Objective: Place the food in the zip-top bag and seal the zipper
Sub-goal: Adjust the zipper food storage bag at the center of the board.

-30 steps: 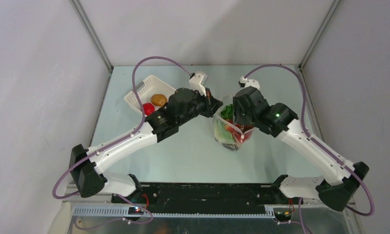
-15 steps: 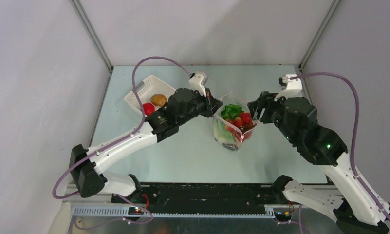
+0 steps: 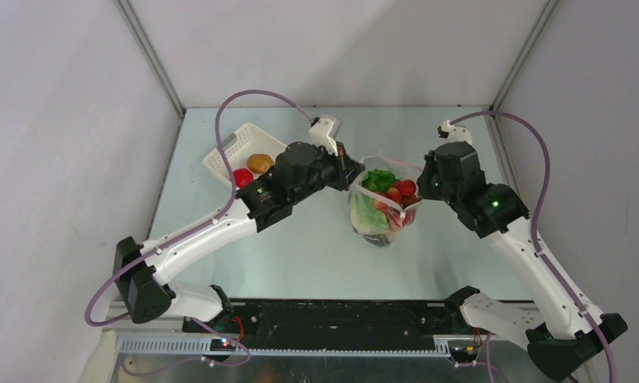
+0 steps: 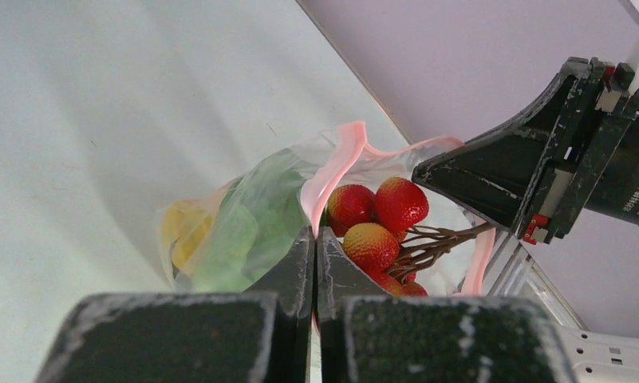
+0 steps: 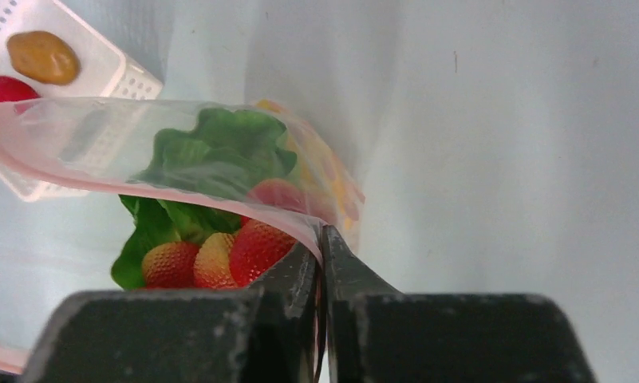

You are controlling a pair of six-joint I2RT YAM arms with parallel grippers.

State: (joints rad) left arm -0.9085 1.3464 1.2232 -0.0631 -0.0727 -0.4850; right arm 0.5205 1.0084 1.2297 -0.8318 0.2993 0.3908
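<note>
Since half a second earlier, the right gripper (image 3: 422, 185) has swung back in to the zip-top bag (image 3: 377, 217), fingers pressed together on the zipper (image 4: 334, 162) at the right rim. The left gripper (image 4: 315, 239) stays clamped on the left rim. The top and wrist views show the strawberries (image 4: 377, 215) and lettuce leaf (image 5: 208, 152) inside. The bag stands mid-table (image 3: 300, 255), a pale green surface between grey walls. A white basket (image 3: 230, 153) holds a potato (image 3: 259, 163).

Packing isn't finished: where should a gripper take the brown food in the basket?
Likely across its rounded middle, from straight above: the brown food lies inside the white basket, whose walls block a sideways approach, and the red food sits close by.
</note>
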